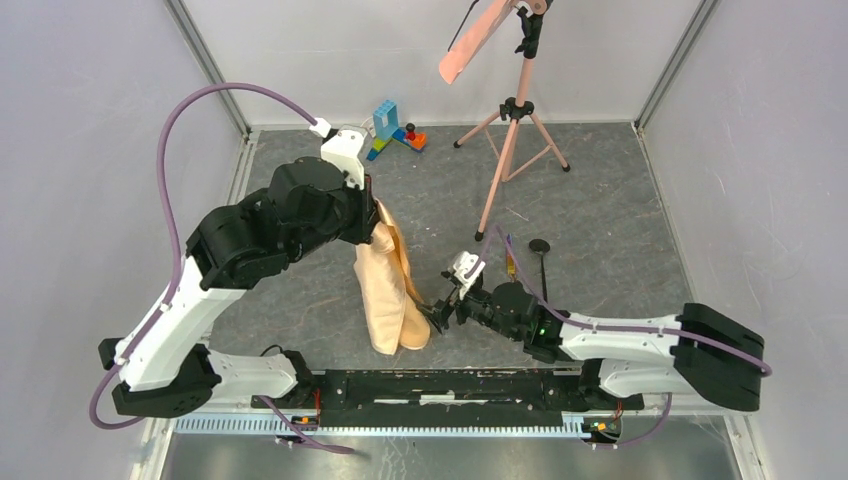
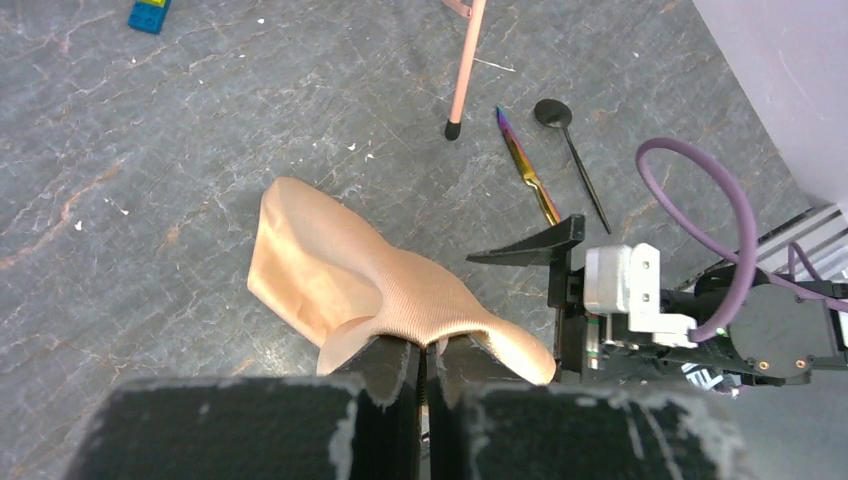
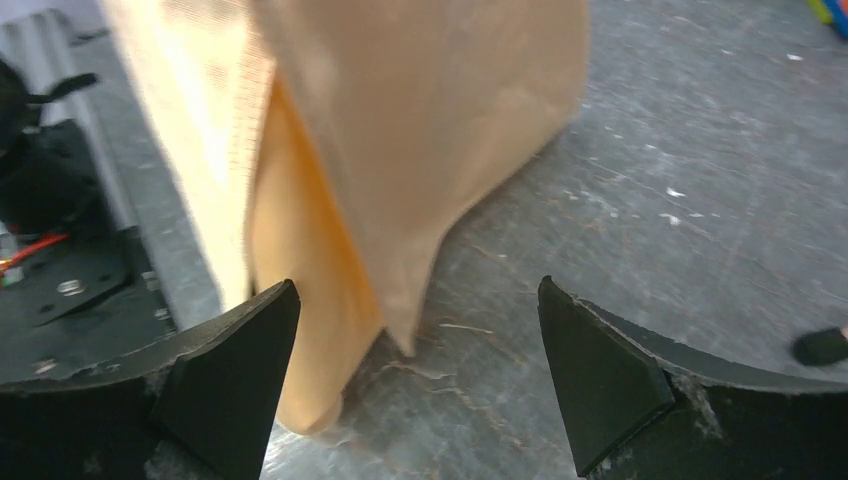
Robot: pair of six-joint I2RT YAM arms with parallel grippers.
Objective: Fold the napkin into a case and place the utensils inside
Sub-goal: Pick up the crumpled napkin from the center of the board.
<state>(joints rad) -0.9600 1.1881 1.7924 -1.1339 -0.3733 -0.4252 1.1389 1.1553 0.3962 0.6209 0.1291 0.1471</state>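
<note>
Gripping the napkin (image 2: pixel 330 270) with closed jaws, the left gripper (image 2: pixel 423 352) holds it hanging; the right gripper (image 3: pixel 417 300) is wide open beside it, empty.

From above and behind we see the whole table (image 1: pixel 600 200); both wrist cameras sit close, sharing the napkin (image 2: pixel 340 270).
</note>
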